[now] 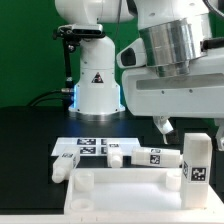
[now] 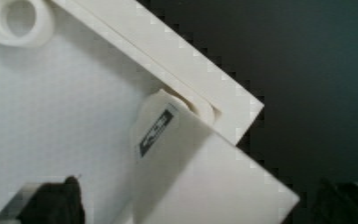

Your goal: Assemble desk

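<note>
- Found the claw [image 2: 197, 205] released and grasping nothing, with dark fingertips [image 2: 51, 200] spread wide.
- Located one upright leg [image 1: 196, 160] below the claw and between the fingertips, apart from both as far as the wrist view shows.
- Confirmed this leg standing in a corner socket of the tabletop panel [image 1: 120, 195], tag sticker facing outward. Could not tell whether seated fully home.
- Noted an empty socket [image 2: 16, 24] further along the panel from the claw, with no leg fitted.
- Recorded loose legs [image 1: 140, 156], at least two, lying flat near the claw toward the exterior view's left, just beyond the panel's far edge. Could not settle the exact count.
- Observed the marker board [image 1: 92, 146] past those legs, flat on the black bench [image 1: 30, 135].
- Observed the robot base [image 1: 97, 85] well apart from the claw, behind everything else.
- Judged progress as early: one leg placed out of what looks like four, and the remaining corners unfilled.
- Judged next requirement: close on the upright leg and turn it to screw it in.
</note>
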Controlling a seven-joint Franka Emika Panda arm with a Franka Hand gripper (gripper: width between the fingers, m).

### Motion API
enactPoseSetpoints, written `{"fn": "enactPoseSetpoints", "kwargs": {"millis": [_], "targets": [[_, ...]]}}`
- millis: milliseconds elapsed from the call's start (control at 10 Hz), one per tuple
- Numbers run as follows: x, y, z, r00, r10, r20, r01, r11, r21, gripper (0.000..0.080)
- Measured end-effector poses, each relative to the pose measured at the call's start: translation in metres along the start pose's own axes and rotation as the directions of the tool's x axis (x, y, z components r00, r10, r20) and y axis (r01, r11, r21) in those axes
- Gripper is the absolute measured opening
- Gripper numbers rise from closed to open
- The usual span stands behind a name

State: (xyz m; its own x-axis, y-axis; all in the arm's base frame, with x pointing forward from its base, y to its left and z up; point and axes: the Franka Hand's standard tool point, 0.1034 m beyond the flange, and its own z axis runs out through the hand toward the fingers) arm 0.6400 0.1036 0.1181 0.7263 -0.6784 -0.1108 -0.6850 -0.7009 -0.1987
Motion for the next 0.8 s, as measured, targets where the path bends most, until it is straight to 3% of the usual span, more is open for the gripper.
{"fn": "enactPoseSetpoints", "kwargs": {"millis": [100,200,400,500,600,700,800], "targets": [[0.002,0.0,0.0,0.973,-0.231,-0.022,0.229,0.971,-0.061,0.0648],[0.002,0.0,0.005,0.926,-0.376,-0.022,0.373,0.923,-0.093,0.0649],[-0.008,-0.001,0.014,0.913,-0.408,-0.012,0.404,0.908,-0.108,0.0649],[-0.006,-0.001,0.013,0.922,-0.387,-0.016,0.383,0.918,-0.105,0.0501],[-0.005,0.0,0.013,0.923,-0.385,-0.016,0.381,0.918,-0.106,0.0501],[-0.006,0.0,0.013,0.938,-0.346,-0.019,0.342,0.934,-0.103,0.0319],[-0.005,0.0,0.013,0.975,-0.222,-0.033,0.217,0.971,-0.101,0.0285]]}}
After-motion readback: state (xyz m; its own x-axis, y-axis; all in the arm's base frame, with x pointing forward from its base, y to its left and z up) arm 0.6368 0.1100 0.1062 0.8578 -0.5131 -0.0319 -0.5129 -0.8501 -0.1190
